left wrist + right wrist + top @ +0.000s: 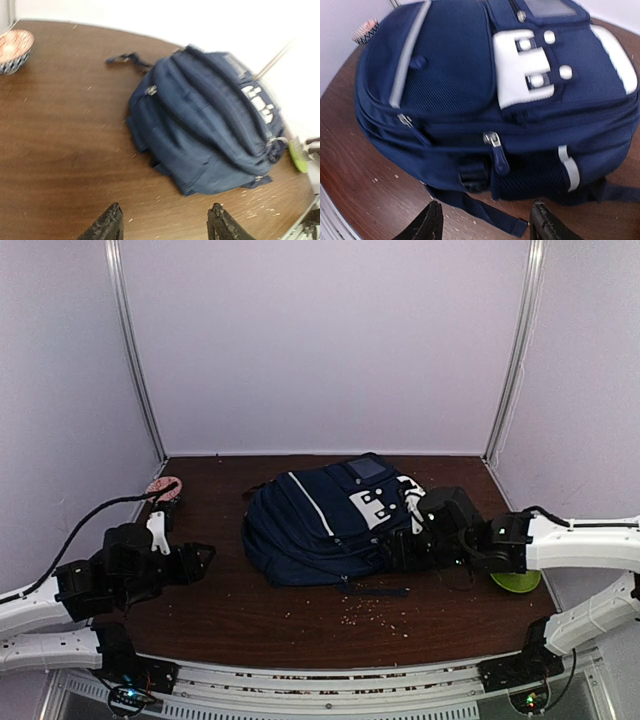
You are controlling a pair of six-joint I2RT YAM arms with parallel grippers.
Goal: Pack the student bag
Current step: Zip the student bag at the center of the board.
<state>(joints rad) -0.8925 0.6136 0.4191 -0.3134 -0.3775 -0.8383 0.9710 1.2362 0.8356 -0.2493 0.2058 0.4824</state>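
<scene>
Nearest the arm bases, pale crumbs (380, 615) are scattered over the dark brown wooden table (220, 610), just on the near side of the large navy-blue fabric backpack with white trim stripes (320, 515).

The left gripper (198, 558) hovers well to the left of the bag. Its fingers are spread wide with nothing between them, and its wrist view looks across bare wood at the bag's rounded bottom end. The right gripper (400, 545) sits just beside the bag's right near edge. Its wrist view shows the two fingers apart and pinching nothing, above a dark webbing strap (480, 210) that trails onto the table. Behind that arm, to the right of the bag, a lime-green flat disc (515, 580) is partly hidden.

The bag itself lies flat on its back in the middle of the table, with the front pockets up and the white patches (520, 67) toward the right. All visible zips look shut.

It looks soft and slumped, so I judge it would sag and fold instead of lifting as one piece. The cloth offers easy purchase but gives no stiffness. The metal zipper pull (492, 140) on the side facing the right gripper seems the best place to take hold, with the other arm pinning the fabric.

Farthest off, beyond the bag's left side, stands a small patterned ceramic bowl (163, 487).
</scene>
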